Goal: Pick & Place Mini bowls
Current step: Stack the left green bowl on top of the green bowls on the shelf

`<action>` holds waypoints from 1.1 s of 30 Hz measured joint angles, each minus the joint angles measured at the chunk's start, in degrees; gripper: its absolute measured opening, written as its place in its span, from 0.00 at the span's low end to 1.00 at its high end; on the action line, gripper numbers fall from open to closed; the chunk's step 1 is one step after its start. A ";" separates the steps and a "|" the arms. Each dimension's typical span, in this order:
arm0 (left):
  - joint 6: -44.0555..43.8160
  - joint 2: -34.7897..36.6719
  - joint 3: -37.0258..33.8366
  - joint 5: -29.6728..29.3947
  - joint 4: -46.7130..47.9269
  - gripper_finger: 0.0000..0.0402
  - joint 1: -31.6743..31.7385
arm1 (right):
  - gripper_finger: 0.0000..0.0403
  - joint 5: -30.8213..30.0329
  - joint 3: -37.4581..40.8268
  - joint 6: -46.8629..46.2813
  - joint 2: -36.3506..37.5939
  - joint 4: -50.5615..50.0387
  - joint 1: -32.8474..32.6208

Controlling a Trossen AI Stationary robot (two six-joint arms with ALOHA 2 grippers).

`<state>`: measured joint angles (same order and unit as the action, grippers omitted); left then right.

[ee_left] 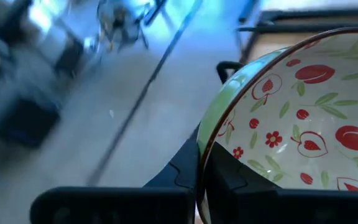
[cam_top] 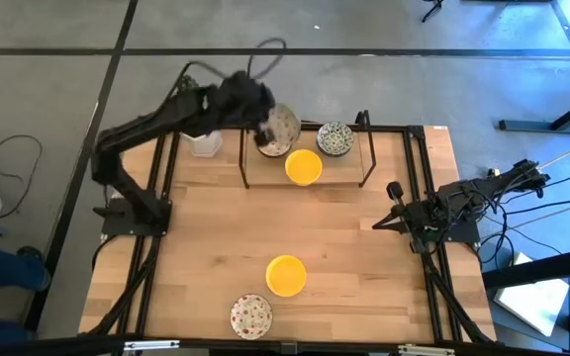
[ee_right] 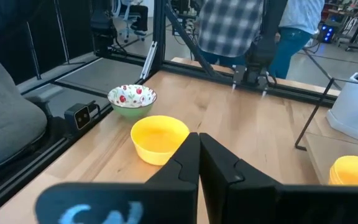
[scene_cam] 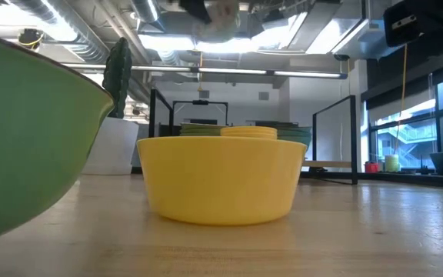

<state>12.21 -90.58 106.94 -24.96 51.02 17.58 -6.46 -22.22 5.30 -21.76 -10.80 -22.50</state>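
My left gripper [cam_top: 265,133] is at the table's far side, shut on a mini bowl [cam_top: 281,128] that is white inside with red fruit and green outside [ee_left: 303,106]. It is high over the table and shows blurred at the top of the low view [scene_cam: 221,19]. Next to it a stack of yellow bowls [cam_top: 303,166] and a green-grey patterned bowl [cam_top: 334,138] rest on a raised wooden shelf. A single yellow bowl [cam_top: 285,275] and a red-speckled bowl [cam_top: 250,316] sit near the front edge. My right gripper [cam_top: 382,223] waits shut at the right side. My left gripper holds the bowl by its rim [ee_left: 201,163], which runs between the two fingers: one finger [ee_left: 244,183] on the patterned inside, the other [ee_left: 176,180] on the green outside. The bowl is lifted clear of the table and tilted.
A black frame [cam_top: 369,148] stands around the far bowls. A white pot [scene_cam: 114,150] with a cactus stands at the far left [cam_top: 204,144]. People [ee_right: 229,28] stand beyond the table's left side. Bare wood [cam_top: 344,232] lies mid-table.
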 joint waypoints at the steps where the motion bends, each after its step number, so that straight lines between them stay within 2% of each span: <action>1: -2.54 -1.20 0.50 1.69 -0.56 0.01 2.24 | 0.02 0.00 0.00 -0.13 0.00 -0.16 0.00; 5: -10.40 -7.43 2.50 10.74 0.01 0.01 8.91 | 0.05 0.00 0.00 -0.31 0.00 -0.62 0.00; 8: -10.30 -12.92 4.95 12.90 2.26 0.01 11.19 | 0.05 0.00 0.00 -0.30 0.00 -0.62 0.00; 14: -7.20 -22.94 14.26 15.82 15.10 0.01 13.33 | 0.06 0.01 0.00 -0.87 0.00 -0.78 0.00; 17: -5.23 -25.43 19.75 15.05 20.99 0.01 13.43 | 0.06 0.00 0.00 -1.18 0.00 -0.88 0.00; 20: -4.97 -26.75 22.06 14.38 22.16 0.01 13.82 | 0.06 0.00 0.00 -1.17 0.00 -1.03 0.00; 27: -4.95 -29.14 22.01 14.03 26.60 0.01 15.14 | 0.06 0.02 0.00 -1.13 0.00 -1.87 0.00; 33: -4.98 -30.13 21.89 14.20 26.66 0.01 14.58 | 0.06 0.02 0.00 -1.61 0.00 -1.95 0.00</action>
<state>7.23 -120.71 128.84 -10.76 77.68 32.16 -6.44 -22.22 3.68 -21.76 -12.75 -22.50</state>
